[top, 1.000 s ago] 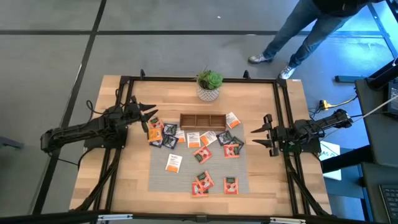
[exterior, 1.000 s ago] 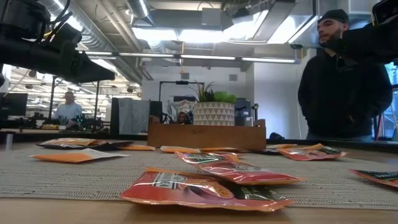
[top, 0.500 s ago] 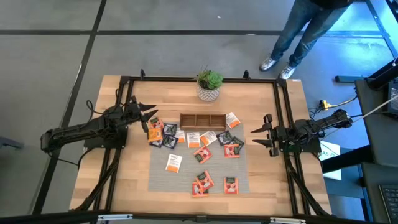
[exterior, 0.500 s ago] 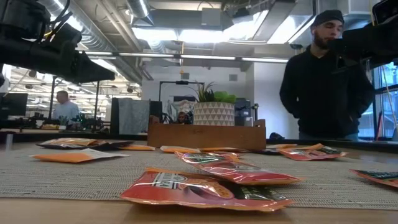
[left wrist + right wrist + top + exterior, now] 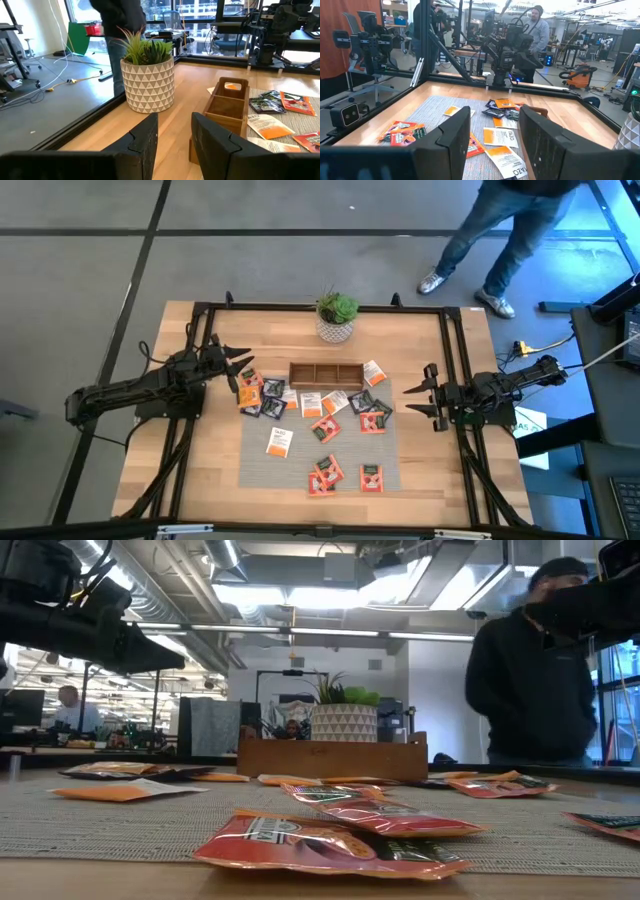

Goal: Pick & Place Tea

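Observation:
Several small flat tea packets lie scattered on the grey ribbed mat point(image 5: 295, 465), orange-red ones point(image 5: 372, 478), dark ones point(image 5: 363, 401) and several white ones with orange point(image 5: 279, 442). They lie in front of the long wooden tray point(image 5: 326, 373) and by its ends. My left gripper point(image 5: 242, 370) hovers open at the mat's far left corner, its fingers level and nothing between them point(image 5: 174, 140). At the mat's right side my right gripper point(image 5: 410, 400) also stands open and holds nothing point(image 5: 495, 135). In the low view the nearest orange-red packet point(image 5: 330, 845) lies flat on the mat.
A potted plant in a white patterned pot point(image 5: 336, 317) stands behind the tray at the table's far edge. A black frame point(image 5: 455, 360) rims the table. A person point(image 5: 500, 240) walks on the floor beyond the far right corner. Bare wood point(image 5: 215, 470) shows left of the mat.
Both arms and all packets have kept still. The person beyond the table's far right corner has stepped toward the right.

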Tool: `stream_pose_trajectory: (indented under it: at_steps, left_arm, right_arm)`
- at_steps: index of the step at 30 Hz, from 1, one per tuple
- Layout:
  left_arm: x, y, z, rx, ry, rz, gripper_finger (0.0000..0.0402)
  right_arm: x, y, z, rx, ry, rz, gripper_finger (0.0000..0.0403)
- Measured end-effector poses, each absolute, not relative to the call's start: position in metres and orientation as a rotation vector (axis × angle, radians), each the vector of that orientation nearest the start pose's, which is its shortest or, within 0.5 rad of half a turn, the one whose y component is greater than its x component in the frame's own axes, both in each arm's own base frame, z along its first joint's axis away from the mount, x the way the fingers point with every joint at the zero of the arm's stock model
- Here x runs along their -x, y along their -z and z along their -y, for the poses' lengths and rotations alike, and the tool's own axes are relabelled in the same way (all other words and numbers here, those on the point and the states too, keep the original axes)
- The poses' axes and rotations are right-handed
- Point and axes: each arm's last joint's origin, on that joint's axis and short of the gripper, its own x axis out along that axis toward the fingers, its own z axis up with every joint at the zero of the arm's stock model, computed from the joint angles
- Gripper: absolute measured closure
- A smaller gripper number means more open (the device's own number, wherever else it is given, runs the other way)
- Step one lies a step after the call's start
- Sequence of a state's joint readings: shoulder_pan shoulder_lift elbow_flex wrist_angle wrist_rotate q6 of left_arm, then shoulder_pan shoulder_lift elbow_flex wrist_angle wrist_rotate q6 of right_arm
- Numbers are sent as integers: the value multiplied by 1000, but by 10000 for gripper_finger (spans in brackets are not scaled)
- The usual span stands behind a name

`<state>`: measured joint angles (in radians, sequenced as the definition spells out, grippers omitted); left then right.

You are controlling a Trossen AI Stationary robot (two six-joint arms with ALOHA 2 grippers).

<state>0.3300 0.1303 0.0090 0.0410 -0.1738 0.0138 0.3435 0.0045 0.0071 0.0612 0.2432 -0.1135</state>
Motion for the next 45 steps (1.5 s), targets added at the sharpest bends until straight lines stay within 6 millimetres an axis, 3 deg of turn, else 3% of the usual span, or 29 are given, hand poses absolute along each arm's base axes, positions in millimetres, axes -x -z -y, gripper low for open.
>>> stream_pose_trajectory:
  at_steps: [6, 19, 24, 30, 36, 45]
  left_arm:
    - [-97, -160, -39, -7, -503, -84, 286]
    - [-97, -160, -39, -7, -503, -84, 286]
    - [-97, -160, -39, -7, -503, -85, 286]
    - [-97, -160, -39, -6, -503, -82, 286]
    - [-98, -163, -38, 168, -477, -11, 286]
    - [-98, -167, -37, 280, -445, 51, 286]
  right_arm:
    - [-93, -171, -26, 85, -97, 67, 231]
    - [-93, -171, -26, -226, -113, 49, 231]
    - [-93, -171, -26, -331, -116, 43, 208]
    - [-93, -171, -26, -332, -117, 43, 178]
    - [-94, -171, -26, -382, -99, 34, 172]
    - [-102, -161, -25, -440, 61, -56, 172]
